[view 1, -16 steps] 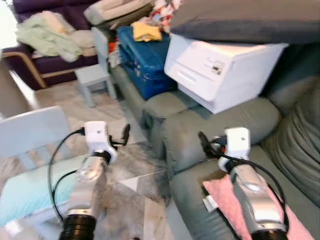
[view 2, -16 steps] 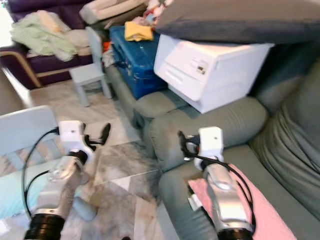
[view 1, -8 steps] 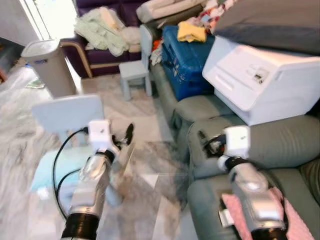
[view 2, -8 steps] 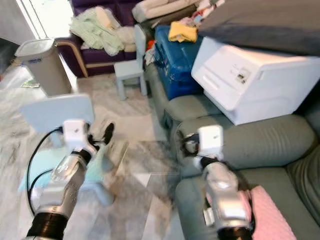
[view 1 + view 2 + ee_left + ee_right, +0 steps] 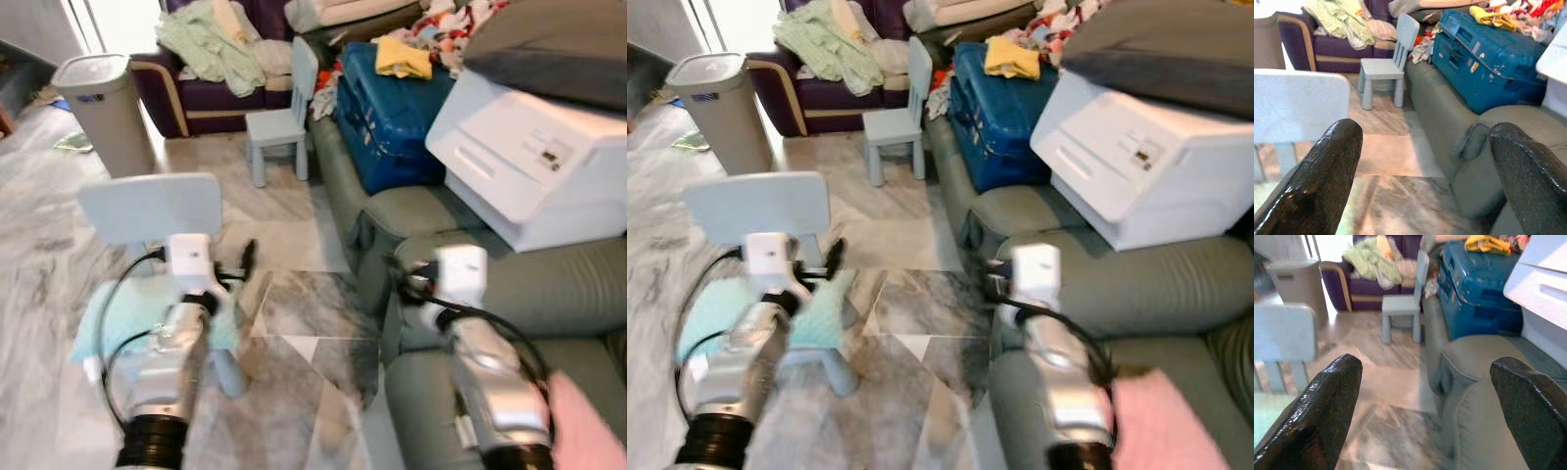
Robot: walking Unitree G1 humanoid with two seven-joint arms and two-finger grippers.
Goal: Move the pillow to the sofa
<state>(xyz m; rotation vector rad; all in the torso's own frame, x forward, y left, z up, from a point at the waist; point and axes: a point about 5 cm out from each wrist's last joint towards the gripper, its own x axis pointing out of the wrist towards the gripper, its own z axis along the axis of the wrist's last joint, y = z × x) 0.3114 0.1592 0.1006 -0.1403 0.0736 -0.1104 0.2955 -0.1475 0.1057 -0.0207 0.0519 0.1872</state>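
I judge the step is closing on the pale turquoise pillow, which lies on the seat of the small chair under my left gripper. I'd lower both arms, jaws wide and empty, and pinch opposite edges. The right gripper hovers by the sofa arm; the lidded bin hides its contents.

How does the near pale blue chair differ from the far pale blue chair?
The near chair stands just before the left gripper and bears a light green pillow; the far chair stands by the purple sofa with a bare seat. The near chair faces the robot; the far chair is side-on. Both are small, pale blue.
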